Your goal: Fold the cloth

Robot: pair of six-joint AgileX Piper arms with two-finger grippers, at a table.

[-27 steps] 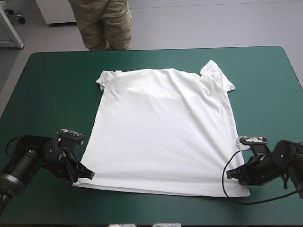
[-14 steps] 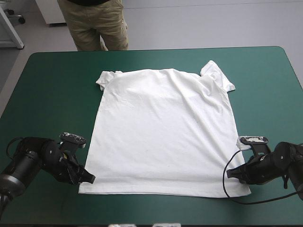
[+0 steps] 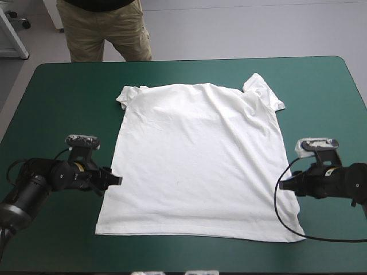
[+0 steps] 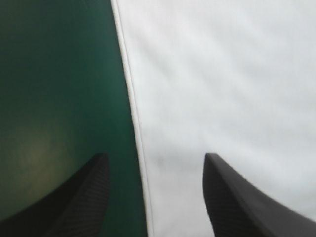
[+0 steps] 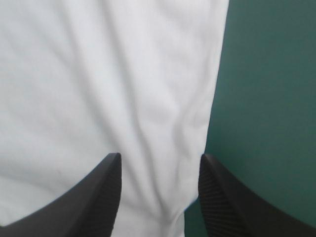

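1. T-shirt (image 3: 195, 160): white, short-sleeved, spread flat mid-table. Collar end twd far edge, hem twd near edge. A few creases nr right sleeve.
2. Left gripper (image 3: 114, 181): fingers well apart, nothing held. Shirt's left side edge runs between them, one finger over cloth, other over cover.
3. Right gripper (image 3: 285, 184): fingers likewise apart, empty. Shirt's right side edge lies between them.
4. Change: just before, both grippers sat low at the hem corners. Now both are further up the shirt's sides, abt mid-length. Hem corners let go, lying flat.
5. Meaning (est.): flattening prob. done, no fold made yet. Grippers look staged for side grabs.
6. Surface: table (image 3: 57, 91), teal-green cover, smooth, showing on all sides of shirt.
7. Room: nothing at or over table top apart from the arms and a person standing at the far edge.
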